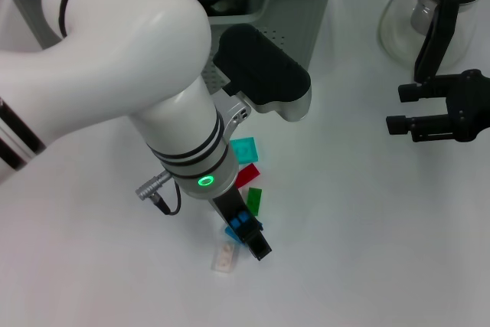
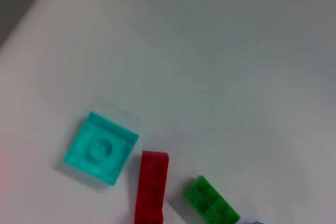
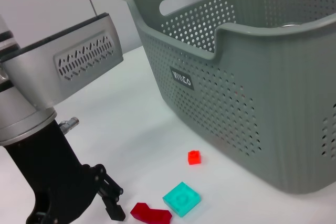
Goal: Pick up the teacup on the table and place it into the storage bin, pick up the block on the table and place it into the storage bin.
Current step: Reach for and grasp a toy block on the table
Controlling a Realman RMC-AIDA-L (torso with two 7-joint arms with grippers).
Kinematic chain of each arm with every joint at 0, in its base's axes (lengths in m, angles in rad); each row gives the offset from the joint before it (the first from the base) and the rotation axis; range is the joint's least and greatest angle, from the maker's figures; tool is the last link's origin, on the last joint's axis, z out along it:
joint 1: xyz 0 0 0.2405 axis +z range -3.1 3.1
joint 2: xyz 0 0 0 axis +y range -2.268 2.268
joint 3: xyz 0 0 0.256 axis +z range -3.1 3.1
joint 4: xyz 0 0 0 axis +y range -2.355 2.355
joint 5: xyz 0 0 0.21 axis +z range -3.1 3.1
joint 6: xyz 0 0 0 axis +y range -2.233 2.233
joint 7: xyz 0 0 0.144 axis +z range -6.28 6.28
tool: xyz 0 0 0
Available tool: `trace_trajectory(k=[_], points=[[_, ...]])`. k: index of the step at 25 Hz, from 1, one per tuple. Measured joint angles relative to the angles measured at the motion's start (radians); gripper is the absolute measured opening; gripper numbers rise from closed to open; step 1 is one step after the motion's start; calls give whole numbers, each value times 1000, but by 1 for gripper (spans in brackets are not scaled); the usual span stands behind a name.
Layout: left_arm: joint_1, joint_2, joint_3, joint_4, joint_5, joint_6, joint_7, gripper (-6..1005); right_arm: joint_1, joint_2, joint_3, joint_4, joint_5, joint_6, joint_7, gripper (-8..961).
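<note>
- Your storage bin (image 1: 306, 5) stands at the table's far side, a dark object inside.
- Your left gripper (image 1: 246, 231) is down among the blocks, open by the blue block (image 1: 239, 223).
- Your right gripper (image 1: 404, 109) hangs parked near the glass carafe (image 1: 429, 13), fingers spread.
- Teal block (image 2: 101, 148), red block (image 2: 151, 187) and green block (image 2: 211, 201) lie just beside one another.
</note>
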Motion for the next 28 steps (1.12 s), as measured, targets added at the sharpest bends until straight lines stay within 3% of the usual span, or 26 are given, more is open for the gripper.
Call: trace_trajectory(k=[20,28], points=[[-5,0,14,4,27,-8,1,830,3,0,3,2,0,5,0,744],[-6,0,16,5,19,2,2,715,4,0,3,0,0,7,0,744]])
